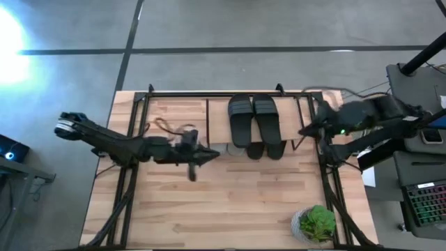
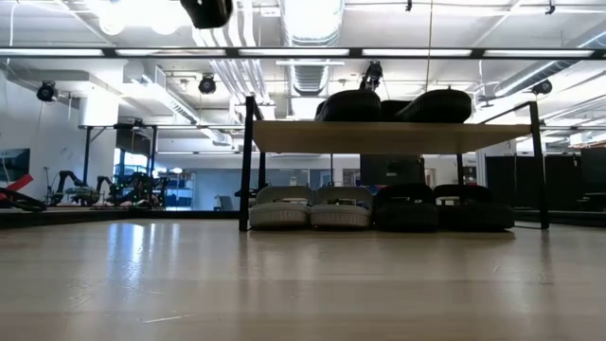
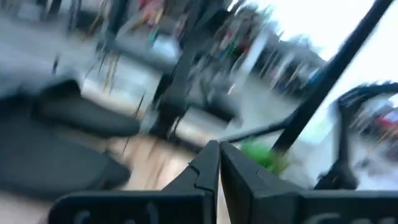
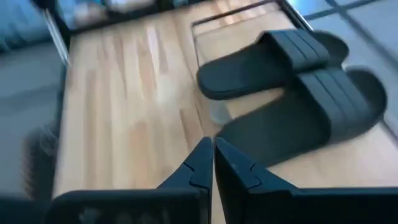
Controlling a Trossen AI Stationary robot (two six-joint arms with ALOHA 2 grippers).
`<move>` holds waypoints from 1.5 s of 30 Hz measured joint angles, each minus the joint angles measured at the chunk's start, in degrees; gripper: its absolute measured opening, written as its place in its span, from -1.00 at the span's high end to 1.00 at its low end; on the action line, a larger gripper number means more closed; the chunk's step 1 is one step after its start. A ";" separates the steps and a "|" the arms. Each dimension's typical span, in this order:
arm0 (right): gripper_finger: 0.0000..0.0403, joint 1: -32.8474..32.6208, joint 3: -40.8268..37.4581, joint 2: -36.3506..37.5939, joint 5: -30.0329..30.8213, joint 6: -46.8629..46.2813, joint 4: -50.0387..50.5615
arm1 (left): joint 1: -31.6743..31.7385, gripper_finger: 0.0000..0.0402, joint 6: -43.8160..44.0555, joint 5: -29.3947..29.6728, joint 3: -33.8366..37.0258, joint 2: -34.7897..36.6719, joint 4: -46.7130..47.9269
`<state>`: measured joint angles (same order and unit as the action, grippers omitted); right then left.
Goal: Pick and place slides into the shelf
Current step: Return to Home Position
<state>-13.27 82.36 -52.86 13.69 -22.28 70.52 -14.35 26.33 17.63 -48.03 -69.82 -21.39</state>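
The shelf [image 1: 181, 115] stands at the far middle of the table. Two black slides [image 1: 254, 118] lie side by side on its top board [image 2: 388, 135]. Under the board, two light grey slides [image 2: 311, 207] and two black slides [image 2: 437, 207] rest on the tabletop. My left gripper [image 1: 212, 153] is shut and holds nothing. It points level toward the table's right, just before the shelf's near edge. My right gripper [image 1: 306, 130] is shut and holds nothing, raised by the shelf's right end. It looks down on the two top slides [image 4: 292, 87].
A small potted green plant [image 1: 317, 223] stands at the table's near right corner. Black frame rails run along the left [image 1: 125, 188] and right [image 1: 334, 195] sides of the table. Bare wooden tabletop [image 1: 230, 202] lies between the shelf and the near edge.
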 joint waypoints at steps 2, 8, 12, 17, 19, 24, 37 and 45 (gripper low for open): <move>0.96 -0.65 -8.24 8.09 -3.06 -3.94 -8.12 | 0.43 1.00 -1.45 -0.25 5.16 2.39 -8.70; 0.96 -1.07 -32.93 29.07 -13.32 -7.71 -41.82 | 4.26 1.00 0.32 -2.54 13.56 5.19 -16.31; 0.96 -1.08 -41.92 35.64 -13.17 -8.24 -48.44 | 10.47 1.00 -1.02 -9.65 15.72 6.19 -19.99; 0.96 -1.08 -47.96 43.62 -7.28 -10.30 -42.62 | 18.83 1.00 0.41 -23.54 18.28 10.10 -19.20; 0.96 -1.08 -48.61 47.81 -6.66 -10.07 -41.05 | 21.68 1.00 1.72 -25.38 20.46 13.08 -18.52; 0.96 -1.02 -45.68 52.26 -2.38 -5.00 -36.82 | 26.34 1.00 3.81 -27.41 28.18 24.67 -18.27; 0.96 -0.97 -50.18 51.53 -3.10 0.69 -44.95 | 26.14 1.00 -0.80 -20.30 41.97 61.09 5.93; 0.96 -0.95 -60.46 49.76 1.23 -3.36 -55.96 | 26.27 1.00 -1.89 -16.15 39.23 66.34 17.77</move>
<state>-14.23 21.90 -3.09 14.92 -25.64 14.56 11.92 24.45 1.48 -8.80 -3.48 -3.62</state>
